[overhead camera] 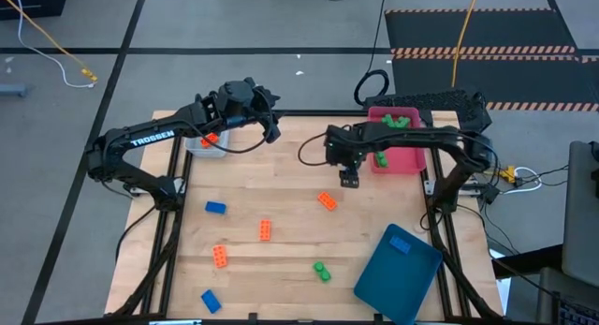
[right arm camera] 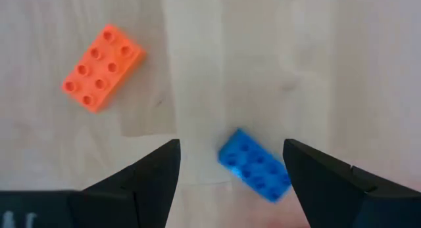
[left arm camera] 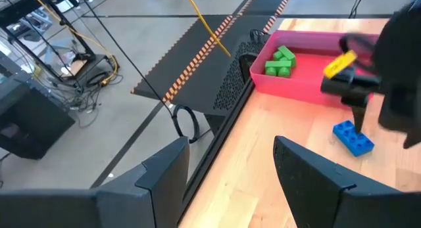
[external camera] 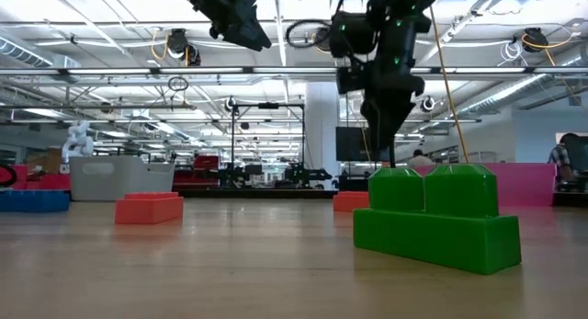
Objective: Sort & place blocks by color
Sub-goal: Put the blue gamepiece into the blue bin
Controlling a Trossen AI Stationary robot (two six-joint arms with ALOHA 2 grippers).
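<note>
A: From above, what lies where?
B: The right gripper (overhead camera: 349, 178) hangs over the table (overhead camera: 281, 199) just in front of the pink tray (overhead camera: 409, 157), which holds green blocks (overhead camera: 395, 122). An orange block (overhead camera: 327, 200) lies just beside it. Two more orange ones (overhead camera: 265, 229) (overhead camera: 219, 257), two blue ones (overhead camera: 215, 208) (overhead camera: 210, 300) and a green one (overhead camera: 322, 271) are scattered nearer the front. The dark-teal tray (overhead camera: 398, 273) carries a blue block (overhead camera: 401, 243).

A: And the left arm?
B: Its left gripper (overhead camera: 270, 130) points across the back edge, past the pale tray (overhead camera: 208, 147) with an orange block (overhead camera: 211, 140) in it.

A: What does the low camera add?
B: A green block (external camera: 435, 218) fills the foreground, hiding much behind it; both arms hang above the table, clear of the wood.

A: The left wrist?
B: Its fingers (left arm camera: 164, 172) stand apart with nothing between them. Beyond, the pink tray (left arm camera: 299, 90) and a blue block (left arm camera: 353, 137) under the other arm's tip.

A: The right wrist?
B: That blue block (right arm camera: 254, 165) lies on the wood between the spread, empty fingers (right arm camera: 154, 170), a thing the overhead view hides under the gripper. An orange block (right arm camera: 102, 67) lies apart.
</note>
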